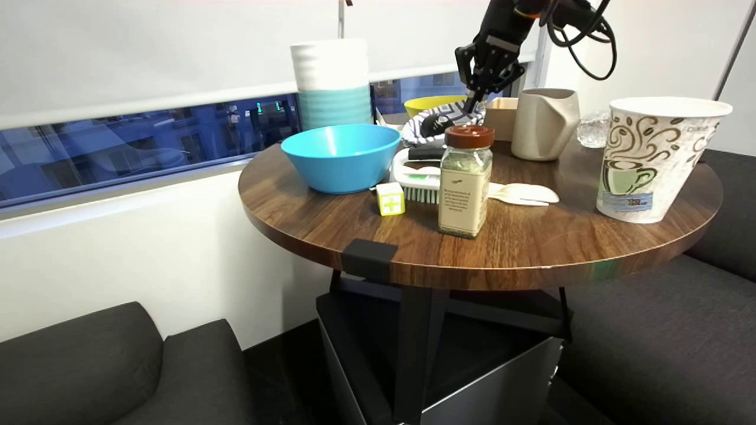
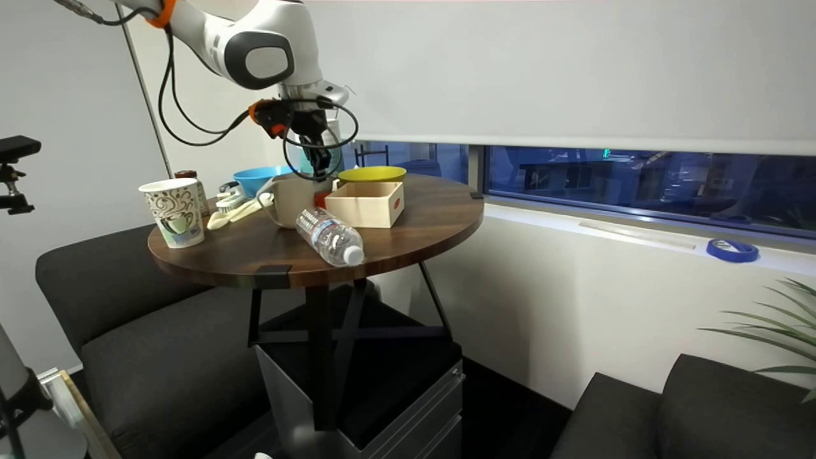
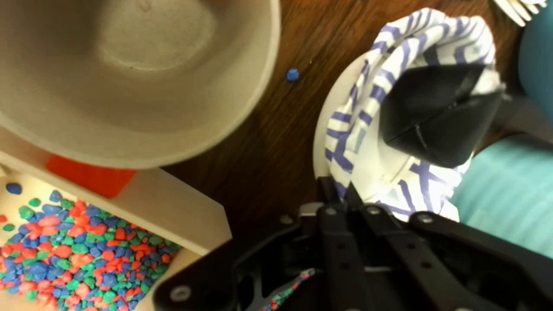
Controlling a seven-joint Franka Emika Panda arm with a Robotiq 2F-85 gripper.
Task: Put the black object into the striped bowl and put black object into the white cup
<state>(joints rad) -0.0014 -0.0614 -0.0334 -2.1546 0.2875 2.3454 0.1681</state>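
Note:
The black object (image 3: 436, 114) is dark and rounded with seams. It rests in the striped bowl (image 3: 343, 129), whose white, purple-striped material looks crumpled like cloth above a smooth pale rim. Both also show in an exterior view, the black object (image 1: 436, 125) on the near side of the striped bowl (image 1: 458, 115). My gripper (image 3: 340, 192) points down at the striped edge. Its fingertips are close together with a striped fold between them. In an exterior view the gripper (image 1: 472, 105) touches the raised far edge. The white cup (image 1: 655, 159) is printed paper and stands upright, apart from the gripper.
A beige mug (image 1: 546, 127) and a wooden box (image 2: 363, 207) of coloured pebbles stand beside the gripper. A blue bowl (image 1: 342, 159), teal-white vase (image 1: 331, 82), yellow bowl (image 2: 373, 173), spice jar (image 1: 466, 183), brush (image 1: 420, 183) and plastic bottle (image 2: 328, 236) are around.

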